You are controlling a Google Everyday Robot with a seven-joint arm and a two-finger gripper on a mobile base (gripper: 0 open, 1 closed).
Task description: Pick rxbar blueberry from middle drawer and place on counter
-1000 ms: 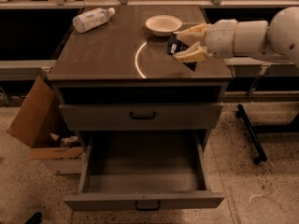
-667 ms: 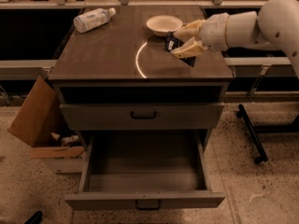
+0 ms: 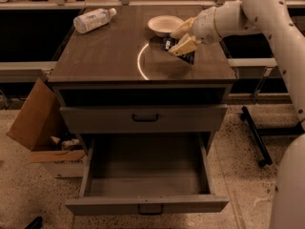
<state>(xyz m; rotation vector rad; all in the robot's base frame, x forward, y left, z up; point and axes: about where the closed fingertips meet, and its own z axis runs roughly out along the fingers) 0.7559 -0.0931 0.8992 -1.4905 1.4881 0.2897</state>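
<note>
My gripper (image 3: 179,38) is over the right rear part of the counter (image 3: 105,56), just in front of the white bowl. It is opening around the rxbar blueberry (image 3: 189,57), a dark flat bar that sticks out below the pale fingers (image 3: 183,45) and hangs at or just above the counter top. I cannot tell whether the bar touches the surface. The middle drawer (image 3: 143,204) is pulled fully open below, and its grey tray shows nothing inside.
A white bowl (image 3: 164,25) sits at the counter's back right. A clear plastic bottle (image 3: 94,19) lies at the back left. A shut grey drawer (image 3: 143,118) is above the open one. A cardboard box (image 3: 40,128) stands on the floor at left.
My gripper has moved a little to the left and toward the bowl, carrying the bar with it. The drawer, bowl and bottle have not moved.
</note>
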